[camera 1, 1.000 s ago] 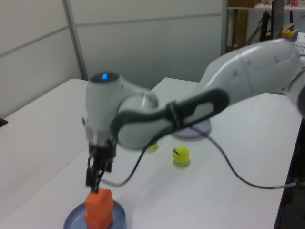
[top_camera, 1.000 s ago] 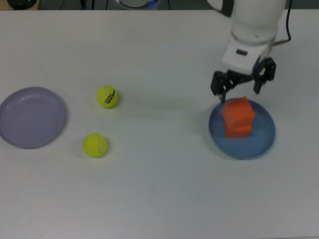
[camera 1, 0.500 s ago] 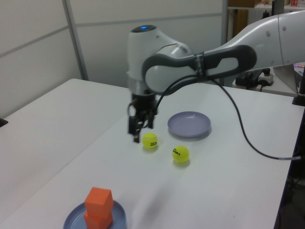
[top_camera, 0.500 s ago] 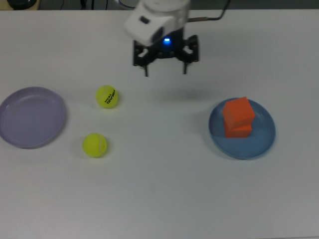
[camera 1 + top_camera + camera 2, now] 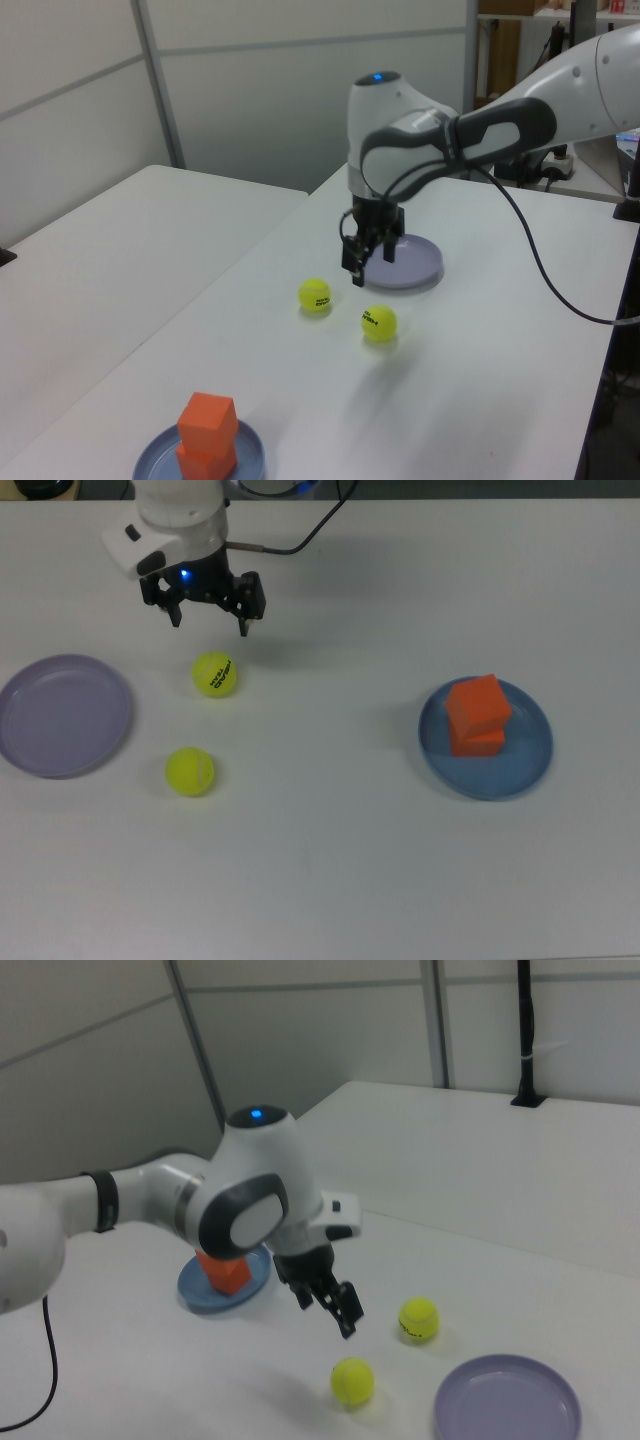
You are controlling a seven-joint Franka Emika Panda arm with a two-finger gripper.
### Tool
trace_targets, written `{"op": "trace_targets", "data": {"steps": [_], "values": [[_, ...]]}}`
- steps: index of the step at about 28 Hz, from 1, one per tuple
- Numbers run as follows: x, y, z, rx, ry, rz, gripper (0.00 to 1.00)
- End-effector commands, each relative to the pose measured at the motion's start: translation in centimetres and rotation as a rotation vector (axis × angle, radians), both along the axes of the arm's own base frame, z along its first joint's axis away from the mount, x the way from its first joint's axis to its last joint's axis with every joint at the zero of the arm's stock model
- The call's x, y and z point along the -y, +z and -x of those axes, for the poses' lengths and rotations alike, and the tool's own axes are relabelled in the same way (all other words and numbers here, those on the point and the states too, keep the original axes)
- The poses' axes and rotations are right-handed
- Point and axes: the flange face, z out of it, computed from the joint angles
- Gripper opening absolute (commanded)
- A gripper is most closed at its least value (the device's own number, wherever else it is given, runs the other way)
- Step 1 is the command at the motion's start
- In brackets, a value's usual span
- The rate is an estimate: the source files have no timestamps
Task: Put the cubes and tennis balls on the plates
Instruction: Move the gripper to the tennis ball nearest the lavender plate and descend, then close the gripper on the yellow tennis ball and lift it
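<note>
You see two orange cubes (image 5: 476,715) stacked on the blue plate (image 5: 530,763), two fuzzy yellow-green tennis balls (image 5: 214,673) loose, one empty lavender plate (image 5: 62,715), and the fingers (image 5: 243,620) wide apart, holding nothing.

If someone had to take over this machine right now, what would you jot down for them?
Gripper: open, empty, hanging above the table near the lettered tennis ball.
Both orange cubes sit stacked on the blue plate: done.
The lettered ball and the plain tennis ball lie on the table; the purple plate is empty.
Left: both balls onto a plate, probably the purple one.
</note>
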Motion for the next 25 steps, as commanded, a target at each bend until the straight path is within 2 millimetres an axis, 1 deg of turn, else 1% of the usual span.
{"op": "trace_targets", "data": {"steps": [1, 5, 6, 8, 11, 15, 16, 19, 21, 23, 25], "values": [[0.8, -2.8, 1.3, 0.021, -0.001, -0.026, 1.0], [1.0, -4.8, 1.4, 0.026, -0.009, -0.03, 1.0], [1.1, -5.6, 1.2, 0.02, -0.003, -0.031, 1.0], [1.1, -6.6, 1.0, 0.012, -0.003, -0.037, 1.0], [1.1, -7.3, 0.6, 0.025, 0.0, -0.045, 1.0], [1.3, -8.8, 0.2, 0.023, -0.001, -0.042, 1.0], [1.3, -8.8, 0.1, 0.025, -0.002, -0.043, 1.0], [1.4, -9.8, 0.0, 0.011, -0.002, -0.036, 1.0], [1.3, -9.9, -0.1, 0.009, -0.003, -0.036, 1.0], [1.3, -10.7, -0.2, -0.004, -0.003, -0.032, 1.0], [1.3, -11.0, -0.3, 0.003, -0.003, -0.03, 1.0]]}}
